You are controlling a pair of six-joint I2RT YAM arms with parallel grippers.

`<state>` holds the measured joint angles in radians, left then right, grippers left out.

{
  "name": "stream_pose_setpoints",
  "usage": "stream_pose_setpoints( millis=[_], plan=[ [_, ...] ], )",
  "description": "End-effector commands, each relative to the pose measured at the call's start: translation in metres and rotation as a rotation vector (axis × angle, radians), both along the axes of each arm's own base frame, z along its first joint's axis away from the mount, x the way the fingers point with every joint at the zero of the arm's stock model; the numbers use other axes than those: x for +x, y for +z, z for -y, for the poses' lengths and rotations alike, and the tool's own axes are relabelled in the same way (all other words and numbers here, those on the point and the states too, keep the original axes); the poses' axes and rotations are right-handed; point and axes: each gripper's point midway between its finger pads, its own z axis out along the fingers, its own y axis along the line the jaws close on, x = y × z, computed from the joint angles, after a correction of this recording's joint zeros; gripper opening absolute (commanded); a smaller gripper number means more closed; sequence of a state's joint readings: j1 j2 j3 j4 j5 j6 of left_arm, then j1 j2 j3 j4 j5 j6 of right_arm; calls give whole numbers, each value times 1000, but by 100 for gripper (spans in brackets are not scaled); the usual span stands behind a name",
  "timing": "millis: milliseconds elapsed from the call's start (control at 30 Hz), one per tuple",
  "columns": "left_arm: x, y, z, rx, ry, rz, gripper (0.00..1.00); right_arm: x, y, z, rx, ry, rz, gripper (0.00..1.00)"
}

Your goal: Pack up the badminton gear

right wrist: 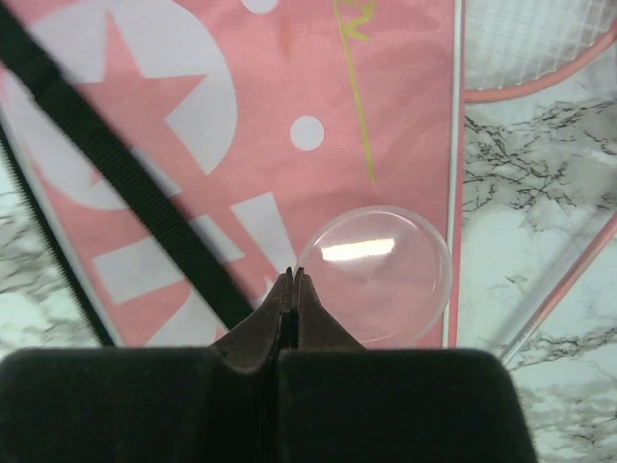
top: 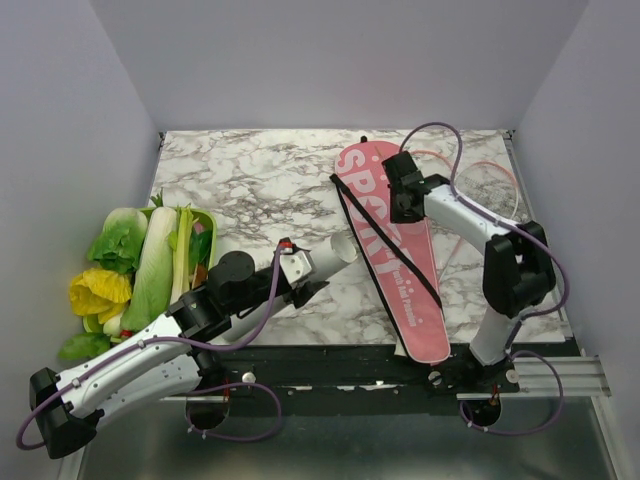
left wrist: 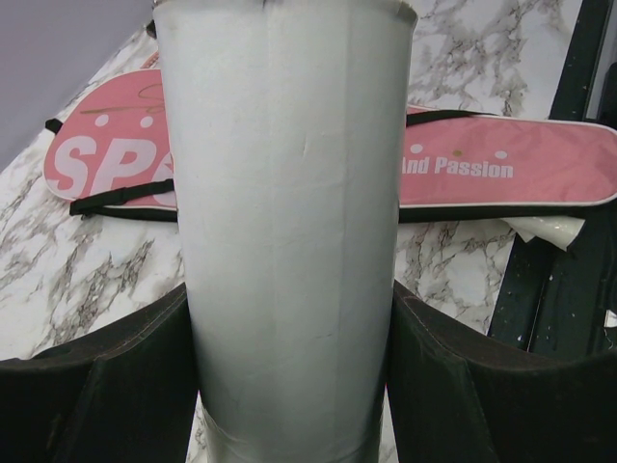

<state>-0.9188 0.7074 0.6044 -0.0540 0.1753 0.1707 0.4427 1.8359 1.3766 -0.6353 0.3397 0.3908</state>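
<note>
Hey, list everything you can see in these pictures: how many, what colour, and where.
Long pink racket-shaped cover lettered SPORT: one, pink, flat on the table right of centre; black strap across it.
Thin pink-framed rackets: apparently two, pink, beside the cover's right edge.
White cylindrical tube: one, white, in the left gripper.
Clear round disc: one, transparent, on the cover.
Green tray of leafy vegetables: one, green, table's left edge.
Marble table: one, white with grey veins.
Left gripper: black, holding the tube.
Right gripper: black, shut, at the disc's edge.
</note>
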Motion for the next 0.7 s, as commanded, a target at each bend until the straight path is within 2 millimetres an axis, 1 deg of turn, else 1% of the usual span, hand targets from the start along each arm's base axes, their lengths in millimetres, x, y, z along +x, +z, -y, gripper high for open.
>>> stream_pose_setpoints(
  millis=[0,33,100,133,167,200,233,300,333,367,400,433,467,500,533,633,667],
  plan=[
    [0,13,2,-21,-3,30,0,-15,64,-8,131,63,97,1],
    [-1,11,3,-17,-7,27,0,-22,71,-17,185,104,91,1],
    [-1,8,5,-6,-15,17,0,-35,87,-27,250,174,91,1],
    [-2,5,7,4,-23,9,0,-46,108,-36,320,229,113,1],
    [-2,6,8,2,-28,7,0,-55,118,-43,361,281,120,1],
    [-5,2,11,12,-46,-6,0,-61,127,-47,392,316,130,1],
    [-5,0,12,16,-54,-12,0,-77,149,-55,463,381,160,1],
    [-8,-3,17,23,-76,-27,0,-94,170,-63,527,465,188,1],
    [-9,-4,18,25,-82,-29,0,-108,183,-72,588,530,188,1],
    [-10,-5,19,29,-86,-32,0,-121,201,-72,617,576,220,1],
    [-11,-8,21,37,-92,-42,0,-131,209,-75,643,611,224,1],
    [-12,-9,22,40,-101,-46,0,-145,220,-82,697,675,215,1],
    [-12,-9,23,42,-104,-49,0,-159,231,-84,728,722,220,1],
    [-14,-11,24,44,-109,-55,0,-168,237,-87,762,759,210,1],
    [-15,-10,25,41,-119,-61,0,-185,246,-94,822,826,183,1],
    [-18,-9,27,31,-131,-65,0,-209,257,-100,888,911,153,1],
    [-19,-8,27,27,-137,-65,0,-215,259,-102,905,929,149,1]
  ],
)
